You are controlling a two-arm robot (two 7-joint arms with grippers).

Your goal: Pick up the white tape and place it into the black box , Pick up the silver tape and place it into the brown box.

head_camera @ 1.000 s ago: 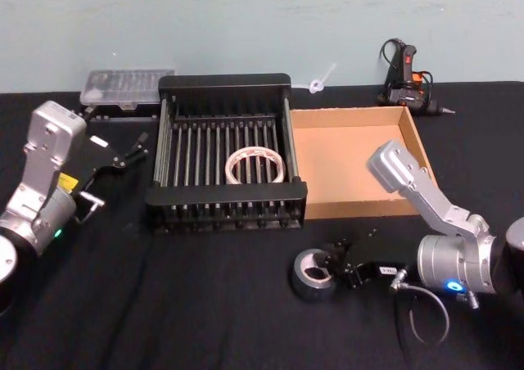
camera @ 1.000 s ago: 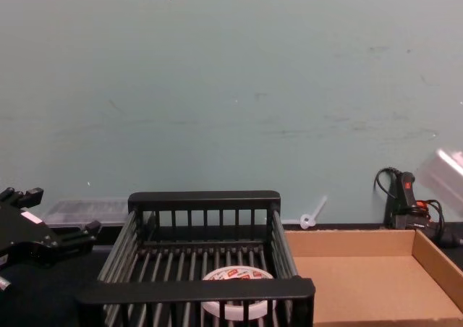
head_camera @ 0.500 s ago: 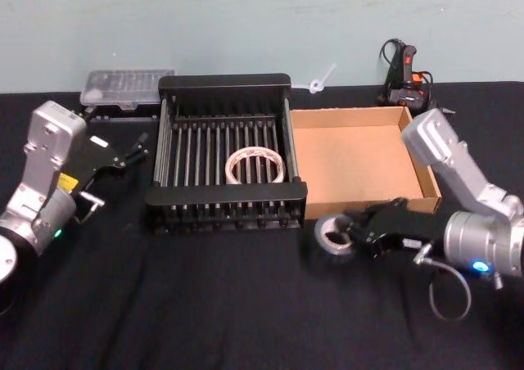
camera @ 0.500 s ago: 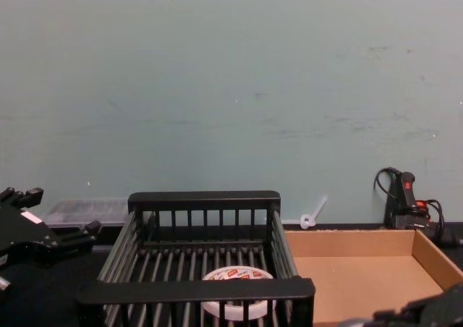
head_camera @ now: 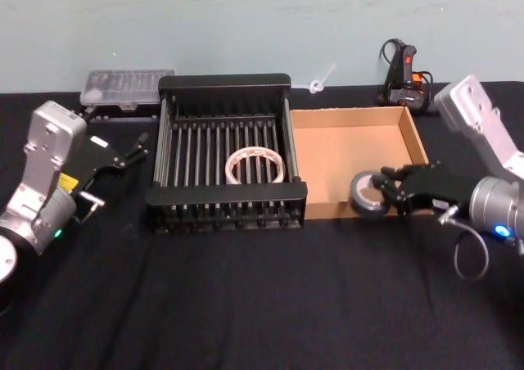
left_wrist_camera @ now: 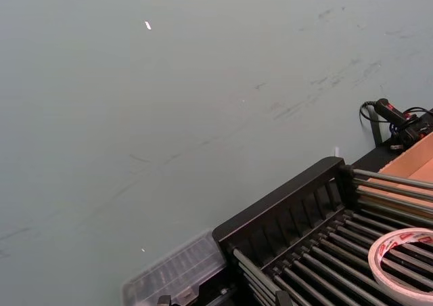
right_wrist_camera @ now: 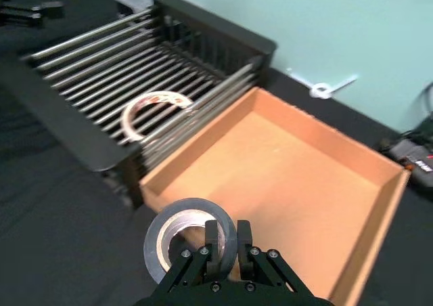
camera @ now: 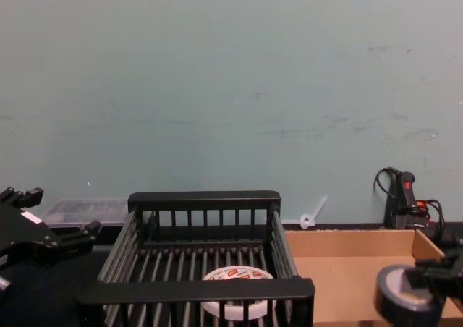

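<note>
Two tape rolls, two boxes. White tape (head_camera: pixel 255 165) lying flat inside the black box (head_camera: pixel 225 82), centre frame. Silver tape (head_camera: pixel 368 195) clamped in the right pincer (head_camera: pixel 391 191), raised over the brown box (head_camera: pixel 413 141) front wall. Left pincer (head_camera: pixel 131 152) spread wide, at left. Black desk (head_camera: pixel 246 304), teal wall behind.

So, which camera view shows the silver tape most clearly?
The right wrist view: the silver tape sits close up, pinched by the right gripper above the brown box's near wall. The head view shows it smaller; the chest view catches it low at the edge.
</note>
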